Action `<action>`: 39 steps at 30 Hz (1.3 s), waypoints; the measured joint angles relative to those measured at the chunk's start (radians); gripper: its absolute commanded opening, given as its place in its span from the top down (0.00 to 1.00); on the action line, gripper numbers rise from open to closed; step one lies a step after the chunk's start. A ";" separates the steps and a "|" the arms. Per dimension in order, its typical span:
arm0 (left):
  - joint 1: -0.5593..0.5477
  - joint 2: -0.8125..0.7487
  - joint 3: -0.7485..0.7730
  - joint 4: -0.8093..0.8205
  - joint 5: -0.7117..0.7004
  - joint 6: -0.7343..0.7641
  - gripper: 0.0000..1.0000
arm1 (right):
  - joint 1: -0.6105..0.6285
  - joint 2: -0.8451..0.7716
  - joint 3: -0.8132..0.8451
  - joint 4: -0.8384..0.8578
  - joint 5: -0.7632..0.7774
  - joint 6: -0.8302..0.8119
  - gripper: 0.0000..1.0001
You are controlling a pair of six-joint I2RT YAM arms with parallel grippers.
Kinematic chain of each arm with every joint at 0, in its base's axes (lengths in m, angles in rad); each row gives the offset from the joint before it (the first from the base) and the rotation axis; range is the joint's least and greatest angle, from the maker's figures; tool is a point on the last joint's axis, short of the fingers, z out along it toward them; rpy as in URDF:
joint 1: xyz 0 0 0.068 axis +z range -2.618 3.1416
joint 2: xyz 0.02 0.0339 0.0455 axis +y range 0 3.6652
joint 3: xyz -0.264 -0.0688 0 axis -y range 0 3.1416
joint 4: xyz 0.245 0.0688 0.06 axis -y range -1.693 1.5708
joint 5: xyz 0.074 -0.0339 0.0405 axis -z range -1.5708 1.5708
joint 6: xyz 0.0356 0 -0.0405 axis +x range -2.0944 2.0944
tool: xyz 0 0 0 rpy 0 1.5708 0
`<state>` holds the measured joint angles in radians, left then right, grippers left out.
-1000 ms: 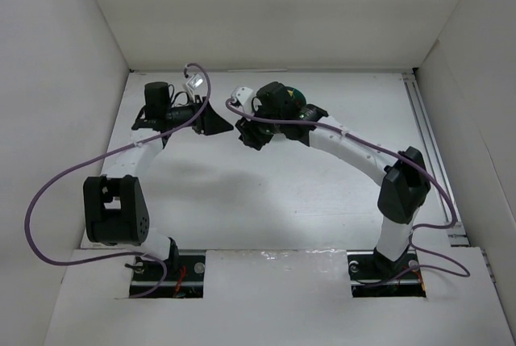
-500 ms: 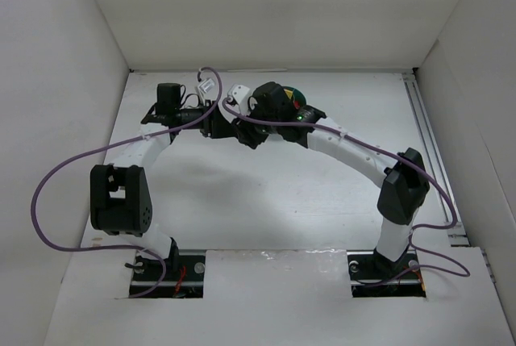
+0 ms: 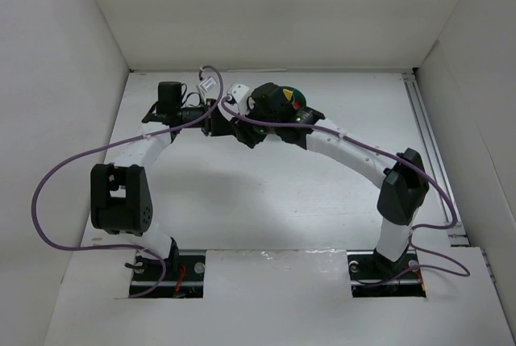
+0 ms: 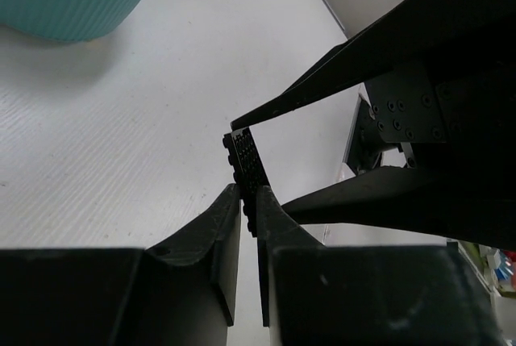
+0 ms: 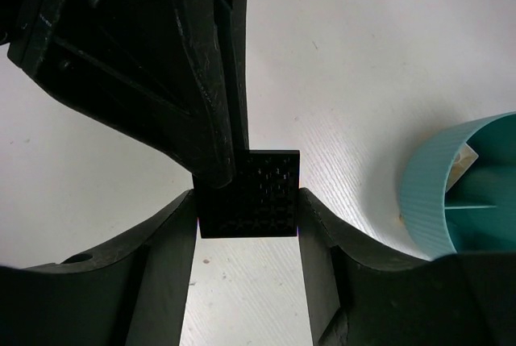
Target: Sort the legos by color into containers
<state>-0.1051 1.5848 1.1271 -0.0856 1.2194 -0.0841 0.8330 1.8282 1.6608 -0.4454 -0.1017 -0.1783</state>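
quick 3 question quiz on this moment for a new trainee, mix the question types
1. True or false: the black lego plate lies inside the teal dish.
2. The plate is gripped by: A) one gripper only B) the left gripper and the right gripper together C) no gripper.
3. Fill in: in the right wrist view, the dish shows on the plate's ___ side.
Key: 1 false; 2 B; 3 right.
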 measured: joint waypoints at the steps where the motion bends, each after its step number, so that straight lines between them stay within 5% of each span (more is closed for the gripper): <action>1: 0.000 0.000 0.001 0.003 -0.002 -0.004 1.00 | 0.000 0.000 -0.003 0.007 0.004 0.006 0.49; 6: 0.000 0.000 0.001 0.052 -0.031 -0.026 1.00 | 0.000 -0.030 -0.076 0.056 0.033 0.063 0.27; 13: -0.009 0.013 0.060 0.039 -0.102 0.005 1.00 | -0.066 -0.203 -0.253 0.049 0.048 0.206 0.25; 24: -0.216 0.227 0.453 -0.101 -0.311 0.244 1.00 | -0.504 -0.310 -0.254 -0.011 -0.074 0.504 0.21; 30: -0.282 0.420 0.715 -0.226 -0.393 0.385 1.00 | -0.552 -0.286 -0.212 -0.062 -0.166 0.594 0.20; 39: -0.294 0.518 0.827 -0.382 -0.484 0.645 1.00 | -0.580 -0.286 -0.201 -0.075 -0.218 0.624 0.20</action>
<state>-0.3996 2.1033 1.9541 -0.4675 0.7357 0.5613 0.2527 1.5421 1.4597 -0.5205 -0.3195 0.4458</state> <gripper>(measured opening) 0.049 0.799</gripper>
